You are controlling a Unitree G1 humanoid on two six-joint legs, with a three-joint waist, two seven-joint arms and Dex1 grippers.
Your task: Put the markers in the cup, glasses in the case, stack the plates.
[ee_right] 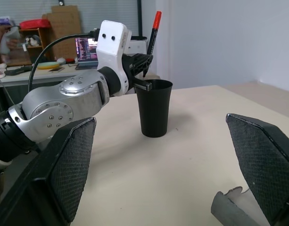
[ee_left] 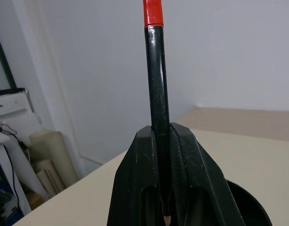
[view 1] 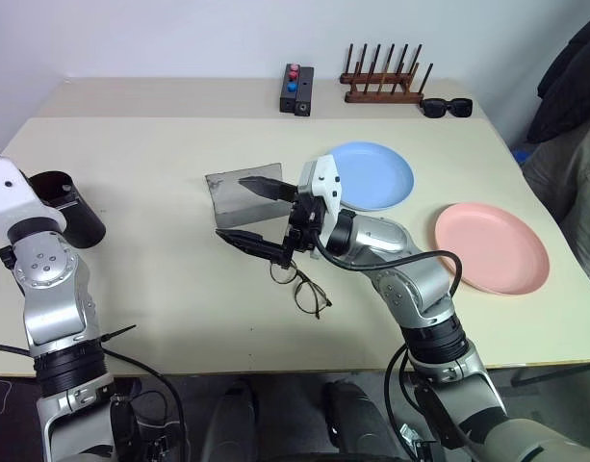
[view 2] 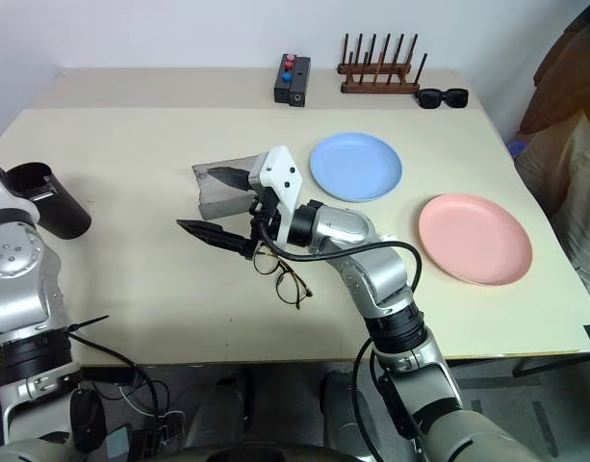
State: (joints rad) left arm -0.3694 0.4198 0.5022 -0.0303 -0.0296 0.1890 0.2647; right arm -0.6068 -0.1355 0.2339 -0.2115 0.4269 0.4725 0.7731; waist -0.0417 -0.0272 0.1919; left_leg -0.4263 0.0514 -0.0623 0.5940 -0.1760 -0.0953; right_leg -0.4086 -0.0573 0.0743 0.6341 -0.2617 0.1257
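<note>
My left gripper (ee_right: 143,59) is shut on a black marker with a red cap (ee_left: 156,70), which stands upright, cap up, just above the rim of the black cup (ee_right: 154,108). The cup stands at the table's left side (view 1: 68,207). My right gripper (view 1: 251,214) hangs open above the middle of the table, over the near edge of the grey case (view 1: 235,195), with nothing between its fingers. The wire-framed glasses (view 1: 306,289) lie on the table just beneath that wrist. The light blue plate (view 1: 376,176) and the salmon pink plate (view 1: 492,247) lie apart on the right.
At the back of the table stand a black box with red and blue buttons (view 1: 296,89) and a wooden peg rack (view 1: 386,82), with chunky black sunglasses (view 1: 446,107) beside the rack. Dark clothing (view 1: 574,87) hangs past the table's right edge.
</note>
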